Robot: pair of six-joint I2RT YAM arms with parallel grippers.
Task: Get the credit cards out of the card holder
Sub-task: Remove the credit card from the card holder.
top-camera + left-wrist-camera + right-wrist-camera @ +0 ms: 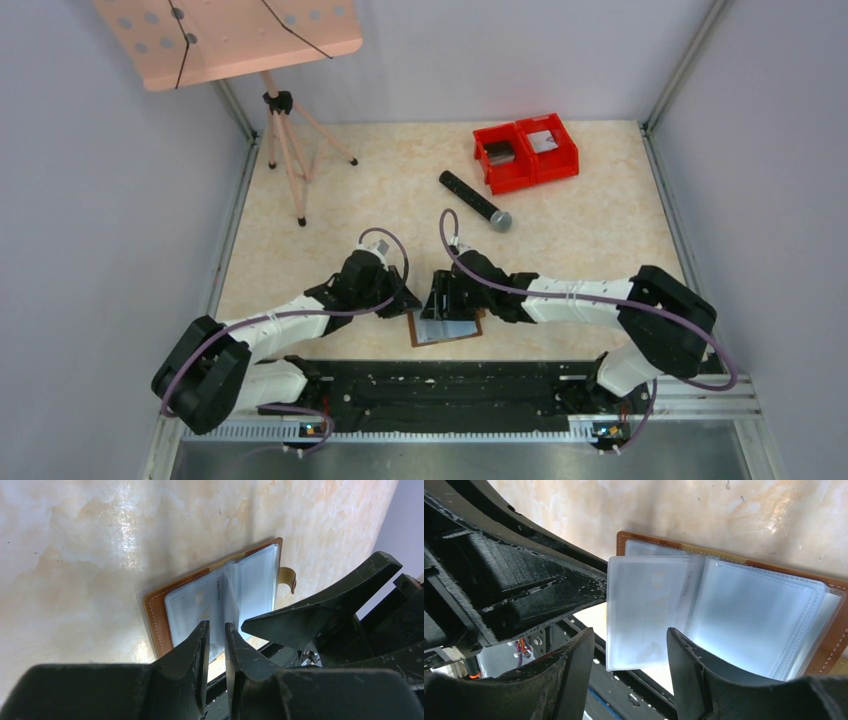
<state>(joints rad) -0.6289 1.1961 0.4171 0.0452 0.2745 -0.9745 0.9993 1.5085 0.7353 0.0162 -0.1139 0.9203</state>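
Observation:
The brown leather card holder (450, 330) lies open near the table's front edge, its clear sleeves fanned out. A credit card (197, 605) shows faintly inside one sleeve. My left gripper (216, 627) has its tips at the holder's left half (403, 305). Its jaws are narrowly apart and nothing is visibly pinched between them. One sleeve (649, 610) stands raised, and a card's faint print shows through it. My right gripper (630, 632) is open, and the sleeve's lower corner hangs between its fingers. From above it sits over the holder's top edge (442, 300).
Red twin bins (525, 150) stand at the back right, with a black microphone (475, 200) lying in front of them. A tripod stand (285, 150) is at the back left. The black base rail (440, 385) runs just in front of the holder's near edge.

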